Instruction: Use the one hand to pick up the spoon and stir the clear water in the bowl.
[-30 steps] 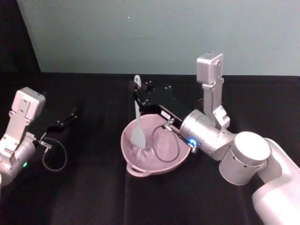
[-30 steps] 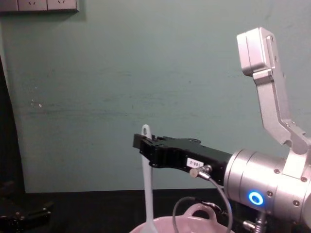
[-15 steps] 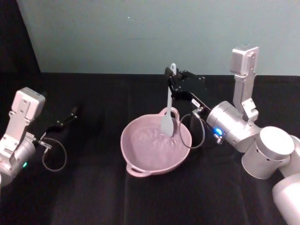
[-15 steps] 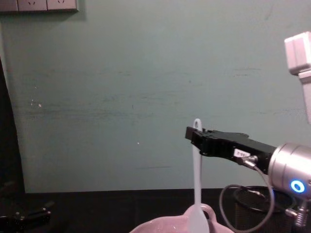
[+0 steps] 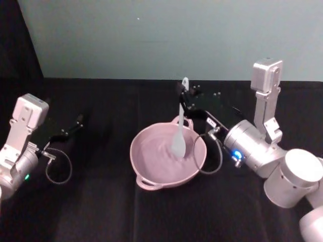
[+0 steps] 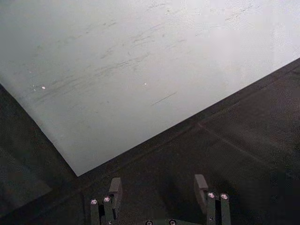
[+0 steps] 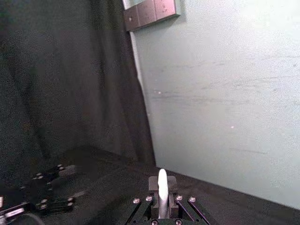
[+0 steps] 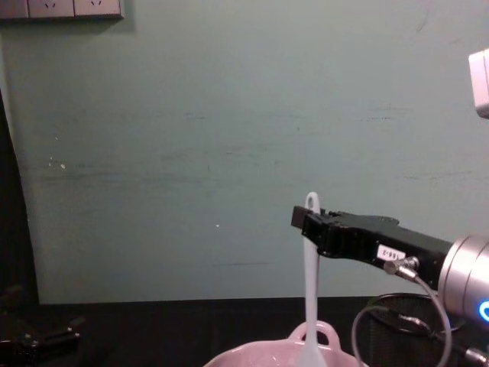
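Observation:
A pale pink bowl (image 5: 136,162) with a loop handle holds clear water at the table's centre. My right gripper (image 5: 184,99), black with a small white label, is shut on the top of the white spoon's (image 5: 180,119) handle. The spoon hangs nearly upright, and its paddle head dips into the water a little right of the bowl's middle. From the chest view the spoon (image 8: 309,294) drops from the right gripper (image 8: 310,226) into the bowl (image 8: 252,354). The right wrist view shows the handle end (image 7: 162,183) pinched between the jaws. My left gripper (image 5: 75,124) is parked at the left.
The table is covered in black cloth, with a pale green wall behind. A black cable (image 5: 214,154) loops from the right wrist beside the bowl's right rim. A dark mesh cup (image 8: 399,332) stands behind the bowl at the right. The left gripper (image 6: 158,190) is open over bare cloth.
The right gripper has swept the spoon from the bowl's left side across to its far right side, then a little nearer. The left arm has not moved.

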